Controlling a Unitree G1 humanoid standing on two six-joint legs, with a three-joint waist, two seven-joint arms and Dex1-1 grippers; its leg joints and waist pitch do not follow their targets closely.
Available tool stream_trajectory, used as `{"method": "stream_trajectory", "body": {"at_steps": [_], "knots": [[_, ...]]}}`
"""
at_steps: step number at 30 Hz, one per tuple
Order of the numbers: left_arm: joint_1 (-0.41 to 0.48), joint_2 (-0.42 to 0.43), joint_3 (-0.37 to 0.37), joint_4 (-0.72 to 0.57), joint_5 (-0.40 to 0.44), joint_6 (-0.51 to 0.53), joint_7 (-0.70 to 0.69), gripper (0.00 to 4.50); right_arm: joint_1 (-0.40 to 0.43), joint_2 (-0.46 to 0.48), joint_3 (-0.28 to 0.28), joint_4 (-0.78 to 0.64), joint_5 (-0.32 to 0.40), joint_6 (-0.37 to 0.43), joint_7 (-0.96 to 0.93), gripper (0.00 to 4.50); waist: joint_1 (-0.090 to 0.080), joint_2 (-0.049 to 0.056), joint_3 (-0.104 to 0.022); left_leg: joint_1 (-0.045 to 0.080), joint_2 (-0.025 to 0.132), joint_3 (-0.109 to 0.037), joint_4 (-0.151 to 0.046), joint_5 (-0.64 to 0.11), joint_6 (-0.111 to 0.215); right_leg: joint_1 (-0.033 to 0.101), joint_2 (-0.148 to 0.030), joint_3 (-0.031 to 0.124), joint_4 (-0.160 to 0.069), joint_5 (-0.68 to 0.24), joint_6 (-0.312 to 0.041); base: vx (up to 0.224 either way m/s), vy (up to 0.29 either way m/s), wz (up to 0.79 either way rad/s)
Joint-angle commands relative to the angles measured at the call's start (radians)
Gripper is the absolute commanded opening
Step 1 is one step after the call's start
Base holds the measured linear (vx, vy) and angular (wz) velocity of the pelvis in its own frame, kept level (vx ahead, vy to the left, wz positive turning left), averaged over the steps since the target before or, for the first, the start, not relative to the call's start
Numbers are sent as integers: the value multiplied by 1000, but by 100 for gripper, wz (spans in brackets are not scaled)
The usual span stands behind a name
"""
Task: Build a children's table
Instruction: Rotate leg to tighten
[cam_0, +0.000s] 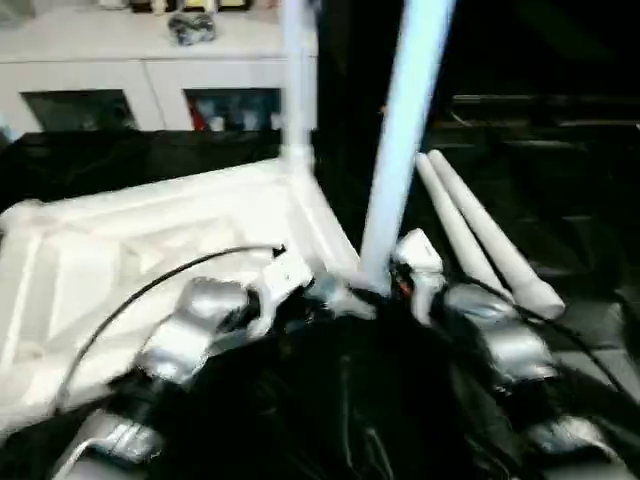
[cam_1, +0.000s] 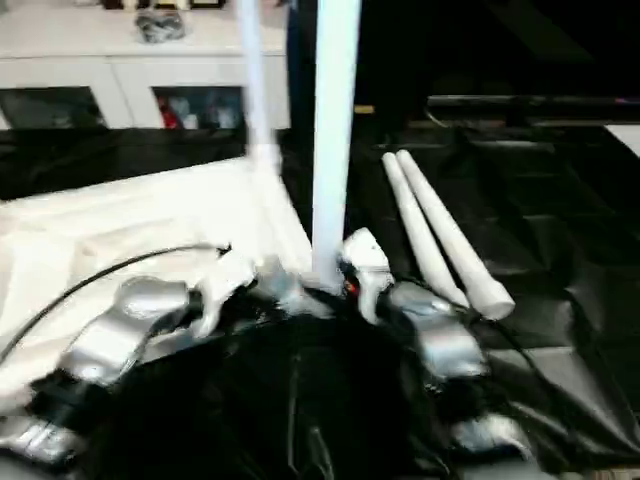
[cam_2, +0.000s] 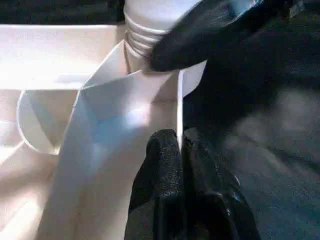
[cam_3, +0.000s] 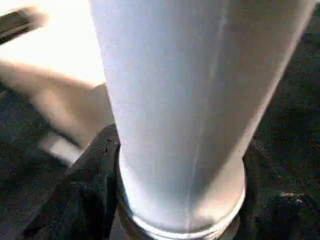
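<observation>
Nearest us, left hand (cam_2: 181, 150) is clenched on the tabletop (cam_0: 150, 250) rim wall. Right hand (cam_3: 175, 220) wraps the upright leg (cam_0: 400, 150) at the near corner socket; we can't tell how tightly. Advice: keep it plumb, rim pinned, press straight down. Two spare legs (cam_0: 480, 235) lie on black worktop (cam_0: 580, 200); another leg stands beyond; white cabinet (cam_0: 130, 70) behind.

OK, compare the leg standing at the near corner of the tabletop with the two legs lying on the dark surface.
The near-corner leg stands upright, its threaded end at the tabletop corner socket; the two loose legs lie flat, side by side, off the tabletop.
The right claw sits around the upright leg's base; nothing touches the loose legs.
All are long, white tapered tubes.
</observation>
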Motion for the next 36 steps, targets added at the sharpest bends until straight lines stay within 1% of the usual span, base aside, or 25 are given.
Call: {"method": "stream_trajectory", "body": {"at_steps": [1,2,3,4,6,7,9,11,12,13,14,15,17,18,20,21,22,23,24,27,29,32,33,35,36], "knots": [[-54,-58,10,-27,-15,-2,69,0,-9,56,24,41,-3,13,-73,269,2,-7,-65,13,21,-10,-69,-297,-3,41,-66,32,-99,-430,-167,0,0,0],[-75,-99,24,-6,-10,16,133,0,-22,94,11,65,0,17,-135,269,1,-8,-66,10,22,-9,-70,-289,0,40,-66,34,-97,-414,-169,0,0,0],[-77,-103,25,-4,-10,18,139,0,-24,98,10,67,0,18,-141,269,0,-7,-68,9,22,-9,-69,-273,1,42,-65,35,-95,-380,-176,0,0,0],[-85,-122,29,5,-6,21,168,0,-29,115,13,77,-6,12,-163,269,2,-11,-70,8,22,-7,-68,-258,9,44,-65,35,-92,-348,-182,0,0,0],[-92,-139,29,12,-1,20,190,0,-34,134,17,89,-20,-3,-176,269,4,-11,-72,2,21,-6,-66,-228,20,48,-65,35,-87,-299,-192,0,0,0],[-92,-144,27,13,0,17,191,0,-36,140,23,94,-23,-19,-165,269,6,-12,-73,3,21,-5,-64,-214,28,48,-66,36,-85,-270,-198,0,0,0],[-85,-142,20,7,0,10,175,0,-40,146,18,100,-10,-36,-130,338,8,-11,-75,1,23,-5,-64,-200,37,51,-67,35,-80,-240,-207,0,0,0],[-81,-138,18,3,0,8,166,0,-41,146,13,100,-3,-37,-118,341,9,-11,-74,0,23,-4,-63,-193,44,52,-65,35,-78,-220,-216,0,0,0],[-72,-126,16,-8,-4,4,149,0,-43,135,11,101,2,-38,-105,361,9,-11,-72,2,23,-3,-64,-201,46,50,-65,35,-80,-225,-217,0,0,0],[-71,-124,15,-9,-4,4,146,0,-43,133,12,100,0,-39,-104,361,9,-11,-72,2,23,-4,-65,-207,46,50,-65,35,-81,-236,-217,0,0,0],[-57,-103,12,-26,-13,-5,116,0,-41,106,24,95,-14,-50,-88,373,10,-11,-71,3,23,-4,-66,-223,41,50,-67,35,-84,-270,-210,0,0,0],[-49,-91,11,-36,-19,-11,99,0,-39,90,30,91,-16,-55,-67,381,9,-11,-71,2,23,-4,-66,-224,41,51,-67,35,-83,-272,-208,0,0,0],[-34,-68,5,-51,-27,-31,62,0,-25,55,44,67,-13,-67,2,381,8,-11,-71,1,24,-5,-65,-223,42,52,-67,35,-82,-266,-208,0,0,0],[-27,-57,2,-58,-32,-37,42,0,-15,34,54,47,-8,-68,47,381,8,-13,-72,1,25,-5,-65,-222,46,53,-67,35,-81,-261,-209,0,0,0],[-20,-46,0,-65,-38,-40,21,0,-5,14,63,28,-4,-73,90,381,7,-12,-71,1,25,-3,-64,-216,53,52,-66,36,-81,-250,-212,0,0,0],[-4,-16,-6,-85,-54,-53,-35,0,26,-38,82,-32,21,-65,207,381,10,-13,-70,2,26,-3,-64,-216,58,52,-65,36,-82,-245,-213,0,0,0],[0,-8,-7,-90,-58,-57,-50,0,34,-50,86,-47,28,-63,237,381,12,-13,-72,2,28,-4,-63,-214,65,54,-66,37,-79,-234,-215,0,0,0],[0,-8,-7,-90,-58,-57,-50,0,34,-50,86,-47,28,-63,237,381,13,-13,-71,1,29,-4,-64,-213,66,53,-66,37,-78,-231,-217,0,0,0],[11,13,-12,-105,-70,-60,-92,0,51,-81,103,-80,38,-55,304,381,14,-10,-70,2,28,-3,-64,-215,68,50,-65,37,-81,-241,-219,0,0,0],[33,52,-23,-141,-95,-64,-171,0,80,-132,144,-136,49,-51,416,381,19,-12,-69,4,28,-2,-64,-227,65,50,-65,37,-82,-266,-216,0,0,0],[40,71,-30,-150,-100,-68,-201,0,89,-150,158,-157,56,-44,455,381,21,-10,-68,4,29,-3,-65,-233,66,48,-66,37,-83,-278,-215,0,0,0],[43,96,-33,-152,-103,-70,-233,0,101,-171,172,-184,63,-32,503,381,24,-11,-67,8,31,-3,-68,-247,58,45,-64,37,-84,-300,-213,0,0,0],[43,100,-34,-152,-103,-70,-237,0,103,-174,174,-188,65,-29,510,357,25,-10,-67,9,31,-3,-67,-251,54,44,-64,37,-84,-303,-213,0,0,0],[45,117,-36,-155,-106,-69,-264,0,111,-186,182,-205,71,-18,539,357,27,-12,-67,8,31,-3,-68,-250,52,46,-64,38,-83,-303,-211,0,0,0],[47,127,-38,-158,-109,-66,-281,0,115,-193,185,-215,72,-11,553,346,27,-14,-68,7,31,-3,-68,-242,50,46,-65,38,-82,-298,-210,0,0,0]]}}
